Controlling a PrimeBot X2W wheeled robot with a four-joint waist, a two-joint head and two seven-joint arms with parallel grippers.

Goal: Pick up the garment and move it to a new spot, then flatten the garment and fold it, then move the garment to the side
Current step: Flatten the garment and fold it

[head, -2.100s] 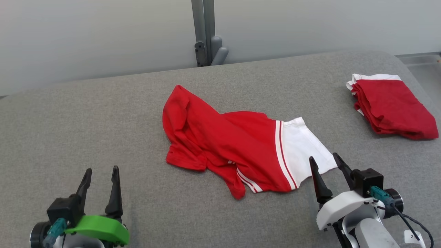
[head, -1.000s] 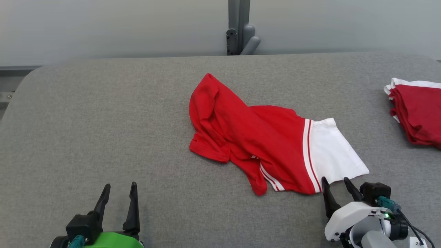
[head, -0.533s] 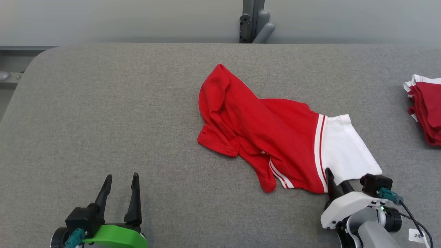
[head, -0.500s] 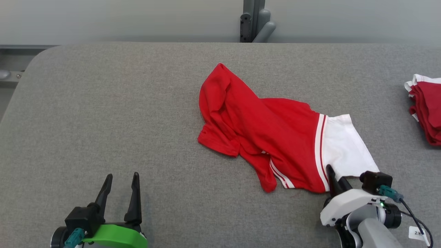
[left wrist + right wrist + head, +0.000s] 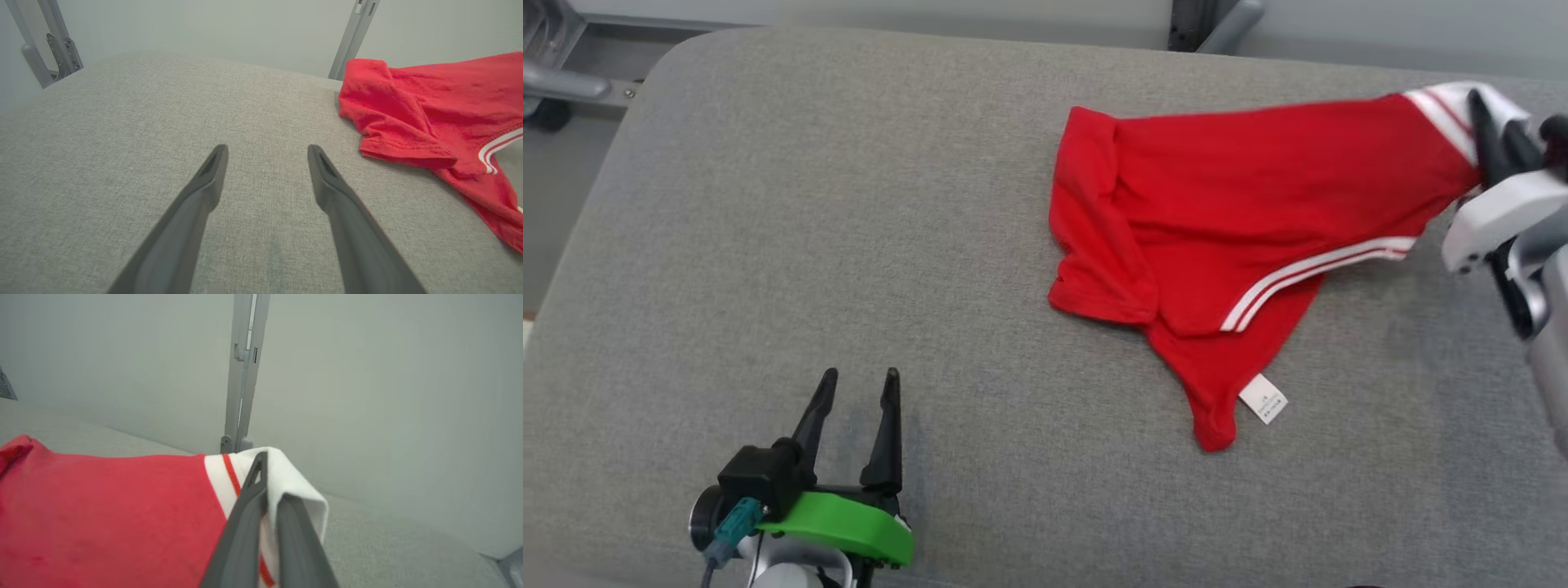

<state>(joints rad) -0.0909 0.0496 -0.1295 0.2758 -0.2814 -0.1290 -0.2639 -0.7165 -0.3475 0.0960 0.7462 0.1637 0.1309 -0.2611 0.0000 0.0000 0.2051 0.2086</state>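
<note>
Now your right gripper [image 5: 1482,114] clamps the garment [image 5: 1241,204] by its white sleeve [image 5: 286,473], far right, red body draped on the table [image 5: 768,204]; your left gripper [image 5: 860,374], near left, has fingers [image 5: 886,433] apart.

The garment [image 5: 1217,212] is lying on the table [image 5: 849,204] toward two o'clock, its three o'clock end being pinched by the right gripper [image 5: 1488,122]. The left gripper [image 5: 860,376] is sitting at seven o'clock, well apart from it.

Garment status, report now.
Right claw shut on garment at white sleeve, that end raised. Left claw open, apart from it, over table. Grey post beyond far edge, not in the way.
</note>
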